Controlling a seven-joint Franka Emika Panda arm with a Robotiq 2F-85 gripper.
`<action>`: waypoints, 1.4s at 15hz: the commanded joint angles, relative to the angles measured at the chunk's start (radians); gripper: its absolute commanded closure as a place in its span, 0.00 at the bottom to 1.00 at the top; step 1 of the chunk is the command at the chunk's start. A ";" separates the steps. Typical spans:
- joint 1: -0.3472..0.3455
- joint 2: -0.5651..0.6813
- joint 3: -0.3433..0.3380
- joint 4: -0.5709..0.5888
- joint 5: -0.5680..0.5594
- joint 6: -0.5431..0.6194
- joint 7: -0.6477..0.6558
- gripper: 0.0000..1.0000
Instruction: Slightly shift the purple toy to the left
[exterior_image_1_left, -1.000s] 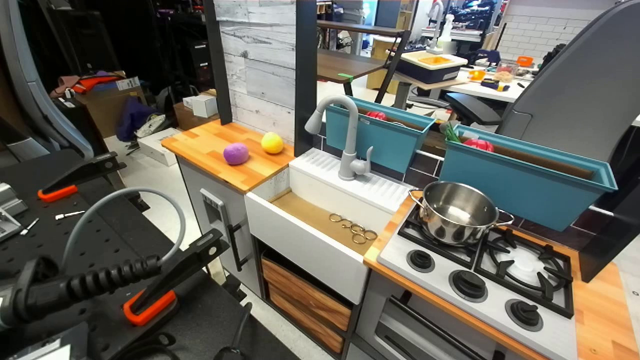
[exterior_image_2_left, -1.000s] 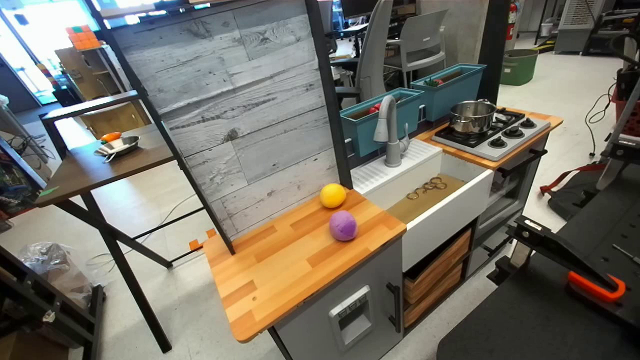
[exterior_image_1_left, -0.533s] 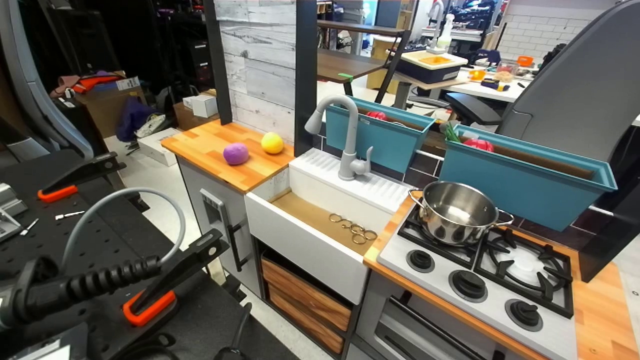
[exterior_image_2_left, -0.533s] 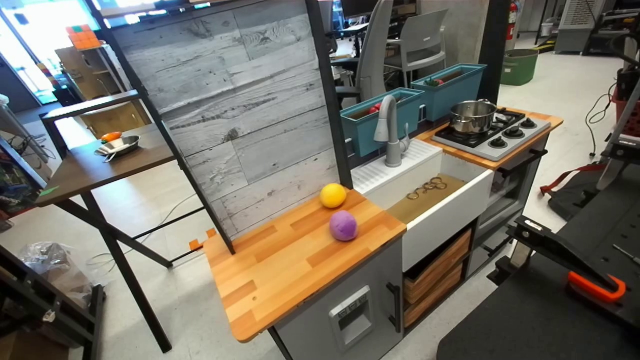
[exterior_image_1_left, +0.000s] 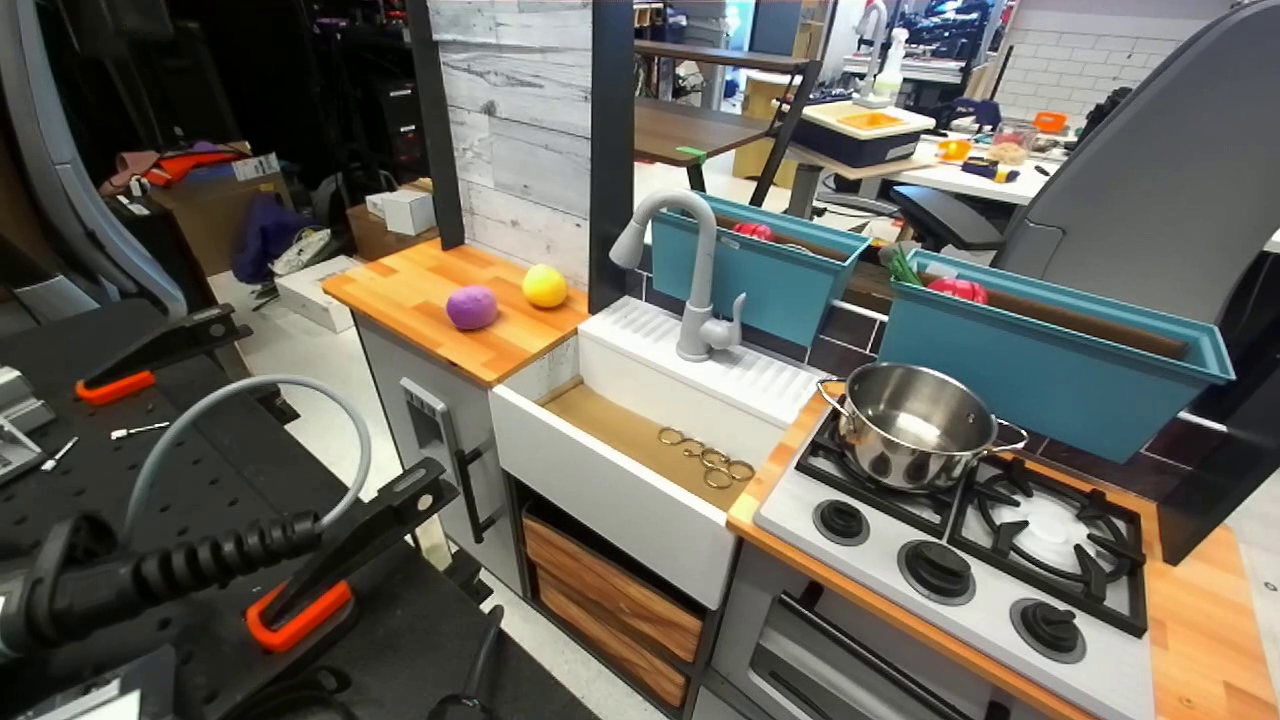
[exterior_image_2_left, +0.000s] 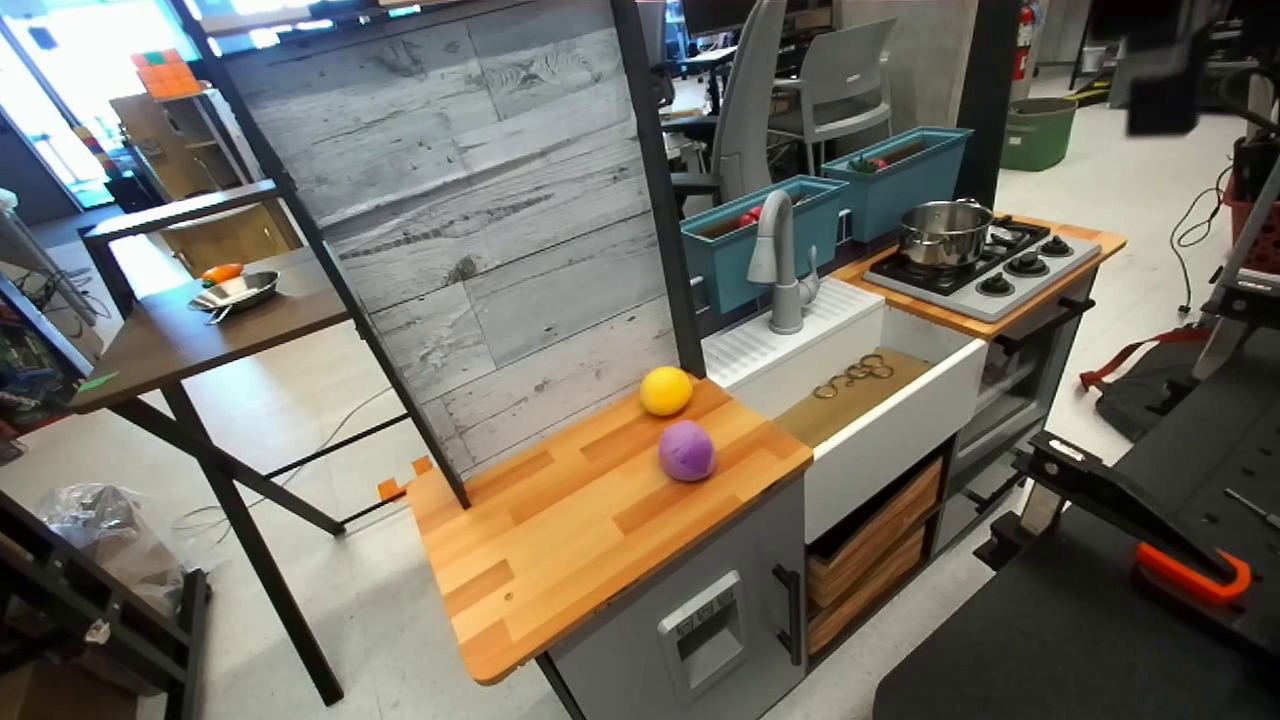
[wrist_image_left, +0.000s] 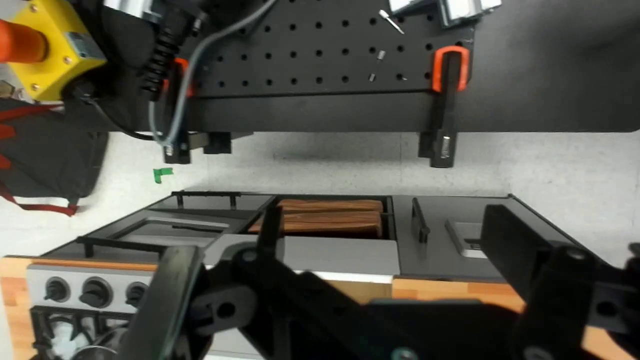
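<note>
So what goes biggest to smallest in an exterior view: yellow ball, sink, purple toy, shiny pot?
In an exterior view:
1. White kitchen sink
2. Two-handled metal pot
3. Purple toy and yellow ball: nearly alike, so not ranked

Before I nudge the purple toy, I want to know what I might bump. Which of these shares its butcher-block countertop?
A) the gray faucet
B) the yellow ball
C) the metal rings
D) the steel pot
B, since in an exterior view the yellow ball sits beside the purple toy on the butcher-block countertop, with a strip of wood showing between them.
</note>
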 joint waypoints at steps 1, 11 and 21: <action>0.055 0.207 0.071 0.065 -0.025 0.179 0.099 0.00; 0.174 0.775 -0.173 0.506 -0.408 0.261 0.472 0.00; 0.323 1.123 -0.240 0.877 -0.187 0.296 0.590 0.00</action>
